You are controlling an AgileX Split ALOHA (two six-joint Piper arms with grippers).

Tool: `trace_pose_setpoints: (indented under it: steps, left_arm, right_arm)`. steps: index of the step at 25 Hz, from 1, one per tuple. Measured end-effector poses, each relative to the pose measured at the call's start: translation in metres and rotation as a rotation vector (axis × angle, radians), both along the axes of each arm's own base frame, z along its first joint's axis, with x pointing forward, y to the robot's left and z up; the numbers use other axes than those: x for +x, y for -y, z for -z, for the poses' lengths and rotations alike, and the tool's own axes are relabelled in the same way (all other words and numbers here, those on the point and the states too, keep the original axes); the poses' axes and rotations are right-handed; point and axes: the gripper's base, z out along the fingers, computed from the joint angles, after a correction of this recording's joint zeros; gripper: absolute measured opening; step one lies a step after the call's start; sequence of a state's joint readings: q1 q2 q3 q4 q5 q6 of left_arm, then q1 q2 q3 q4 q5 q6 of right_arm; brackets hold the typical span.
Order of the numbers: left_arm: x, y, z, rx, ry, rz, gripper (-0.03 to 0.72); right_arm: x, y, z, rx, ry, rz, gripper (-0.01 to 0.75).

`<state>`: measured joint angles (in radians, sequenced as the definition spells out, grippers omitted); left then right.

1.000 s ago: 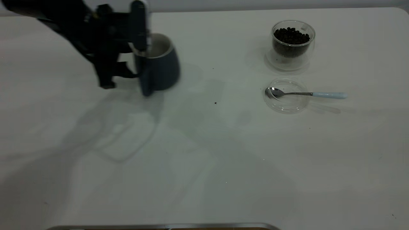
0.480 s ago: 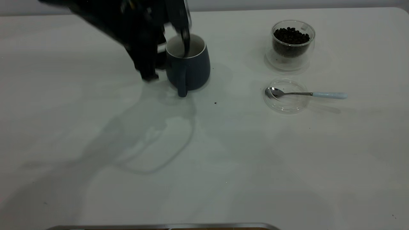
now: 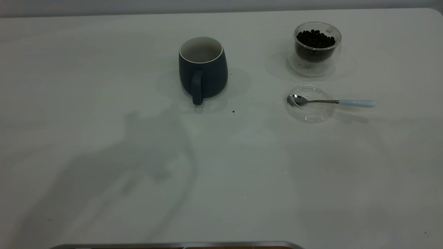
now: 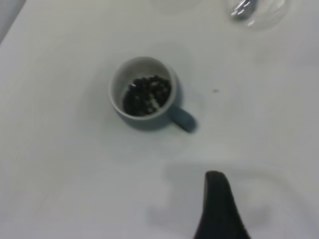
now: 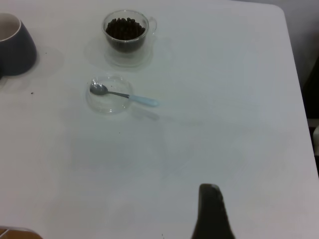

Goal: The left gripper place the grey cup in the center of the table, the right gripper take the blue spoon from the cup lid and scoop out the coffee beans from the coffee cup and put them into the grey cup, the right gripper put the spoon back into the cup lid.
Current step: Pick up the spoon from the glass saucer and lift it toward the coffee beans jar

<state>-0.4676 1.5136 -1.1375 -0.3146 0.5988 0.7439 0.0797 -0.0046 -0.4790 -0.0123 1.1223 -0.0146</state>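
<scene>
The grey cup (image 3: 203,69) stands upright alone near the middle of the table, handle toward the front. In the left wrist view it (image 4: 130,110) holds dark coffee beans (image 4: 147,94). The glass coffee cup (image 3: 316,45) full of beans stands at the back right. The blue-handled spoon (image 3: 356,103) lies with its bowl in the clear cup lid (image 3: 311,116) just in front of it. Neither arm shows in the exterior view. My left gripper (image 4: 219,209) hovers above the table, apart from the grey cup. My right gripper (image 5: 212,211) hangs high over the table's right side, far from the spoon (image 5: 144,101).
A small dark speck (image 3: 233,111) lies on the table in front of the grey cup. A metal edge (image 3: 173,245) runs along the table's front. The table's right edge (image 5: 294,74) shows in the right wrist view.
The left gripper carried the grey cup rightward, set it down near the table's middle, let go and withdrew out of the exterior view. Spoon, lid and coffee cup have not moved.
</scene>
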Motion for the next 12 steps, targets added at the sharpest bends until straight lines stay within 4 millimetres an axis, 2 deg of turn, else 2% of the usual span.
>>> trace_pose_setpoints:
  steps: [5, 8, 12]
  left_arm:
    - [-0.049, -0.032, -0.053, -0.029, -0.053, -0.211, 0.567]
    - [-0.068, -0.055, -0.067, 0.028, -0.058, -0.384, 0.567]
    - [-0.09, -0.084, -0.075, 0.173, -0.1, -0.592, 0.567]
  right_arm:
    - [0.0, 0.0, 0.0, 0.0, 0.0, 0.0, 0.565]
    - [0.0, 0.0, 0.0, 0.0, 0.0, 0.0, 0.565]
    - [0.0, 0.0, 0.0, 0.0, 0.0, 0.0, 0.565]
